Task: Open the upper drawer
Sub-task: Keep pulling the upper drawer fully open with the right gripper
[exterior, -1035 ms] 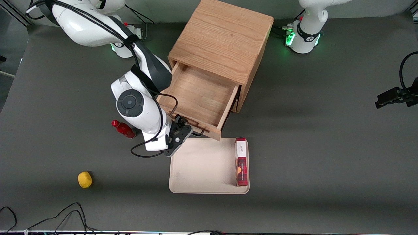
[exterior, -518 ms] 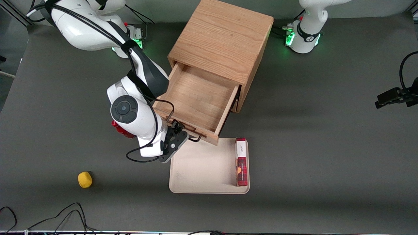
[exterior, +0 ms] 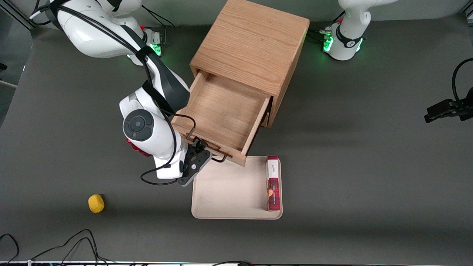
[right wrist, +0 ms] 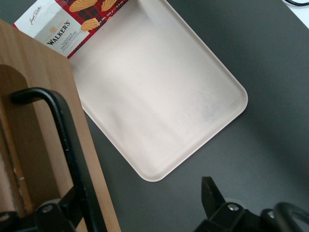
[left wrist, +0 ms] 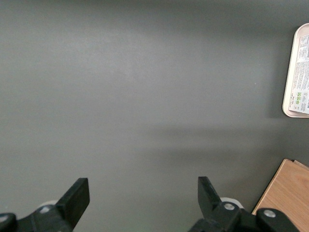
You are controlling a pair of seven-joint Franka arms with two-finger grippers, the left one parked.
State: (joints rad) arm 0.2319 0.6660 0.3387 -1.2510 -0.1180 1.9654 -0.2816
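At the front of the wooden cabinet (exterior: 255,48), the upper drawer (exterior: 221,111) stands pulled well out, its plain wood box bare inside and its front edge overhanging the rim of the beige tray (exterior: 229,192) on the bench (exterior: 369,184). Just at the drawer front, nearer the front camera, the tool (exterior: 201,146) sits at the black wire handle (right wrist: 63,140); the wrist view shows its fingers spread wide, one beside the bar and the other well clear over the dark bench, so it clamps nothing. By the look of it the drawer is rigid, fairly light oak that should slide straight on its runners, and the stiff, thin handle is the sensible place to hold, near its middle so the box does not rack sideways. A shortbread box (exterior: 273,183) stands along the tray's edge.
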